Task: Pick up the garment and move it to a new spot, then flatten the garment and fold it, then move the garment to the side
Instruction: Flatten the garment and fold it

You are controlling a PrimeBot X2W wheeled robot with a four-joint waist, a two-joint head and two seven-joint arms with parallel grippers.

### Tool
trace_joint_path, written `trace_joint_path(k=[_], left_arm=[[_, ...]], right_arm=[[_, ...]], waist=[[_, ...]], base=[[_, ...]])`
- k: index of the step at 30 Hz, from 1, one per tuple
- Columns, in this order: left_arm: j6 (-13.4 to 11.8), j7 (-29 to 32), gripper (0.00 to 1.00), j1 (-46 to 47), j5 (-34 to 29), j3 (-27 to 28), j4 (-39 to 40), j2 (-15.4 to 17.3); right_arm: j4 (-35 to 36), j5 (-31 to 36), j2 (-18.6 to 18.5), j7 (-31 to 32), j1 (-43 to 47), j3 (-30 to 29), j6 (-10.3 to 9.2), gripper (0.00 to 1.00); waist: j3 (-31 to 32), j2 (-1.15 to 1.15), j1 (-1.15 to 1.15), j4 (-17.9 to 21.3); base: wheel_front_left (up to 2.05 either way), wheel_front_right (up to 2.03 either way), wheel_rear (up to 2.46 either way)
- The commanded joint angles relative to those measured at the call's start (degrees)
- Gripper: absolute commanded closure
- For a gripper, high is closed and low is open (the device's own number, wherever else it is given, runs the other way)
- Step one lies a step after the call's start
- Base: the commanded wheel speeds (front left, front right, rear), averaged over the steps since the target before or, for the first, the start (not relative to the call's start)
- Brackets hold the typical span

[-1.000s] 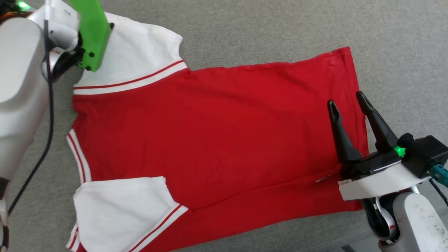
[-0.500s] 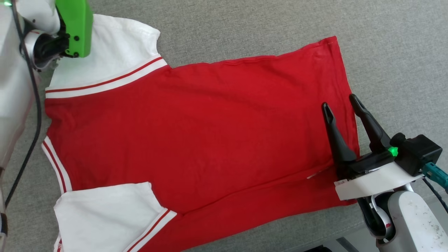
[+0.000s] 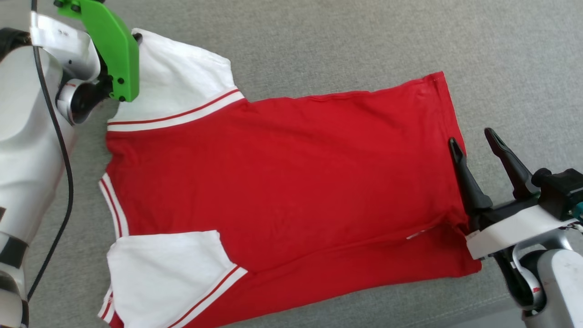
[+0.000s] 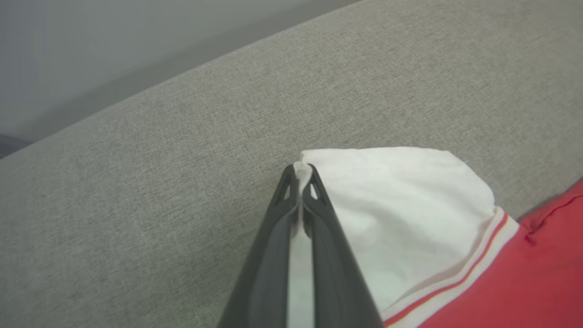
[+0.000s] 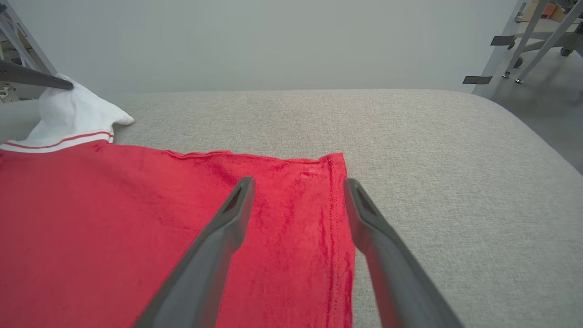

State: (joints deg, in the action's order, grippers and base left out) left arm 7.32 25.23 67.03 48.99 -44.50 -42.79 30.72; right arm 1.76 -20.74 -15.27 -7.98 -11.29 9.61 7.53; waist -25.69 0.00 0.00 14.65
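Left gripper [image 4: 300,176]: closed on the tip of a white sleeve [image 4: 401,209], only a thin pinch of cloth between the fingers; right gripper [image 3: 471,139]: open, empty, one finger over the hem of the shirt [image 3: 282,173], the other over the grey cushion [image 3: 319,41]; shirt: spread flat on that cushion, plain red side up. Risks, as judged: so small a bite could slip under pull; a one-sided pull would drag and wrinkle the body; the other sleeve [image 3: 164,273], lying over the red, might bunch.

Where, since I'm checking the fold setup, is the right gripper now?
Head view, lower right: the right gripper hangs open astride the red hem of the garment, one finger over cloth, the other over the grey cushion.
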Motion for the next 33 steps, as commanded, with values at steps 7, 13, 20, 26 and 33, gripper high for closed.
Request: trace_joint_path(k=[7, 13, 20, 26, 33], left_arm=[[-1.97, -2.98, 1.0, -7.32, 0.87, -0.04, 9.78, 1.43], [-5.73, -2.5, 1.0, -12.93, 0.38, -0.83, 23.03, 4.13], [-10.75, -2.17, 1.0, -16.49, -0.36, -0.18, 36.72, 7.31], [-13.32, -2.03, 1.0, -17.52, -1.25, 0.31, 44.31, 9.06], [-14.36, -2.58, 1.0, -17.52, -2.22, 0.03, 48.06, 8.7]], right_arm=[[1.48, 0.34, -6.4, 12.06, -0.07, -1.93, -0.04, 0.0], [1.46, -3.07, -12.75, 23.93, -3.96, -1.93, -0.04, 0.0], [-4.03, -8.46, -17.09, 38.07, -12.36, 0.09, -0.04, 0.0], [-10.0, -9.65, -19.28, 44.04, -20.25, 2.48, -0.04, 0.0], [-17.24, -9.2, -20.05, 45.54, -24.44, 5.08, -0.04, 0.0]], waist=[[5.74, 0.0, 0.0, -6.8], [5.26, 0.0, 0.0, -9.58], [2.37, 0.0, 0.0, -11.83], [-0.65, 0.0, 0.0, -13.87], [-2.83, 0.0, 0.0, -16.42]], base=[[0.0, 0.0, 0.0], [0.0, 0.0, 0.0], [0.0, 0.0, 0.0], [0.0, 0.0, 0.0], [0.0, 0.0, 0.0]])
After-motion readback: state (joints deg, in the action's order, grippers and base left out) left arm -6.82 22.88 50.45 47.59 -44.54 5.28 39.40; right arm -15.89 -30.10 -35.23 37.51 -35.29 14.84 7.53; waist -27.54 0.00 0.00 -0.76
